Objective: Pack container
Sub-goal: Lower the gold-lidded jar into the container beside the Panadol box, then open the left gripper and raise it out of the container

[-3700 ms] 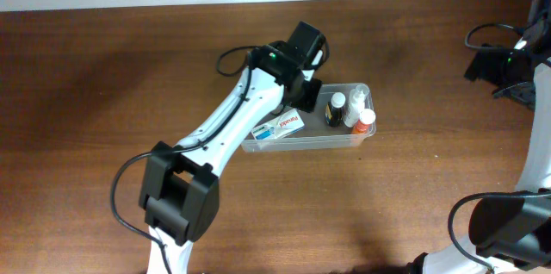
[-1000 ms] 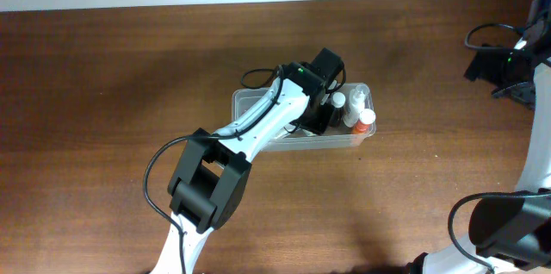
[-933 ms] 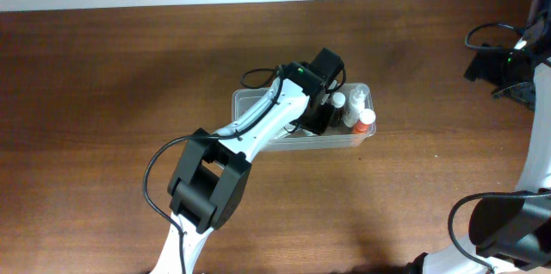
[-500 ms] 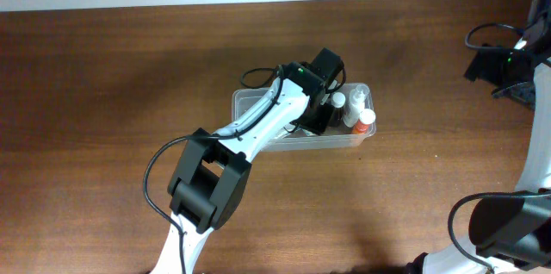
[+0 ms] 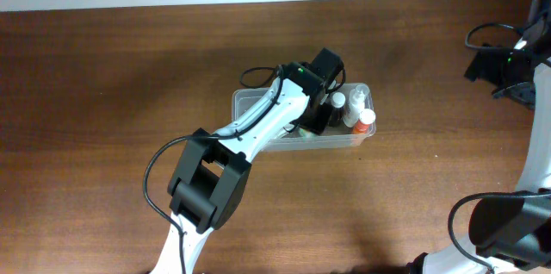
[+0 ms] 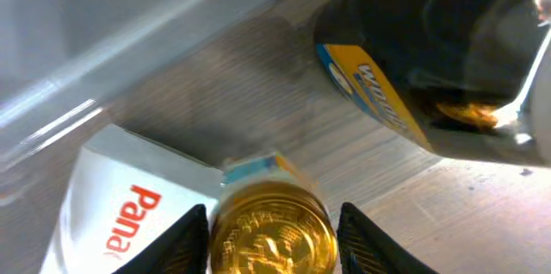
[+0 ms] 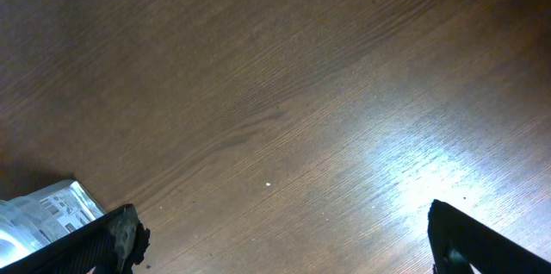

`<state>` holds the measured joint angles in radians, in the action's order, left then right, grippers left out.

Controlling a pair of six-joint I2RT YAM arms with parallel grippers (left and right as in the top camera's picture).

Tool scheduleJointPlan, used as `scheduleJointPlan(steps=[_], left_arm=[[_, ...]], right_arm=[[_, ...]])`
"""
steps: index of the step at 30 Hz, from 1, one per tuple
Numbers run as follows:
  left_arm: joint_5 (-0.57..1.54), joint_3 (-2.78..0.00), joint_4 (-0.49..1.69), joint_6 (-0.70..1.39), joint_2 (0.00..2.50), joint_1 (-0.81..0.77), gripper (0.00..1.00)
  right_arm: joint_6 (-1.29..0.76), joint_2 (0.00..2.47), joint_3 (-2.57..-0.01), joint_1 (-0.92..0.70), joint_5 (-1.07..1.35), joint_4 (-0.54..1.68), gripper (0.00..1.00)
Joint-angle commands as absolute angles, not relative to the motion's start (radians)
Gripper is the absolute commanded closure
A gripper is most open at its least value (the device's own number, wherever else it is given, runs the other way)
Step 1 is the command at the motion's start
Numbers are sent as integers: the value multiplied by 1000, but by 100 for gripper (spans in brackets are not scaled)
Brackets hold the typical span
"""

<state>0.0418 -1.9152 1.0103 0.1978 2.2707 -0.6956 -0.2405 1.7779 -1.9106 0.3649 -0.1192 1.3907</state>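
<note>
The clear plastic container [image 5: 245, 98] sits mid-table, and my left gripper [image 5: 315, 119] reaches down into it. The left wrist view looks down on a bottle's gold cap [image 6: 271, 233], with my left gripper [image 6: 274, 241] hugging it, one black finger [image 6: 191, 238] close on each side. The bottle stands on the container's floor beside a white box with red letters [image 6: 112, 209]. Past it stands a dark bottle with a yellow label [image 6: 430, 41]. A white bottle [image 5: 338, 100] and a white-capped orange one [image 5: 366, 120] fill the right end. My right gripper [image 7: 284, 248] hangs open over bare wood.
My right arm [image 5: 510, 60] is at the far right edge of the table, away from the container. The clear container's end shows at the lower left of the right wrist view. Brown wooden table [image 5: 103, 93] surrounds the container.
Since the earliest frame my left arm has swung right and down into the container, covering the box. Over the last second nothing visibly moved.
</note>
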Motion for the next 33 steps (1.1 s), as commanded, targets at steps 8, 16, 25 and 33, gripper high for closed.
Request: scheduleJointPlan(steps=[8, 16, 25, 33], left_arm=[[33, -1940, 1014, 184, 2278, -693, 51], [-7, -2053, 1093, 178, 2278, -689, 50], [-114, -2283, 1292, 177, 2278, -655, 46], [-113, -2472, 1492, 178, 2277, -579, 45]], right_arm=[[-252, 1776, -1905, 367, -128, 1391, 2], [-252, 1776, -1905, 367, -128, 1390, 2], [-252, 1776, -1905, 367, -128, 1390, 2], [-252, 1776, -1905, 367, -128, 1390, 2]])
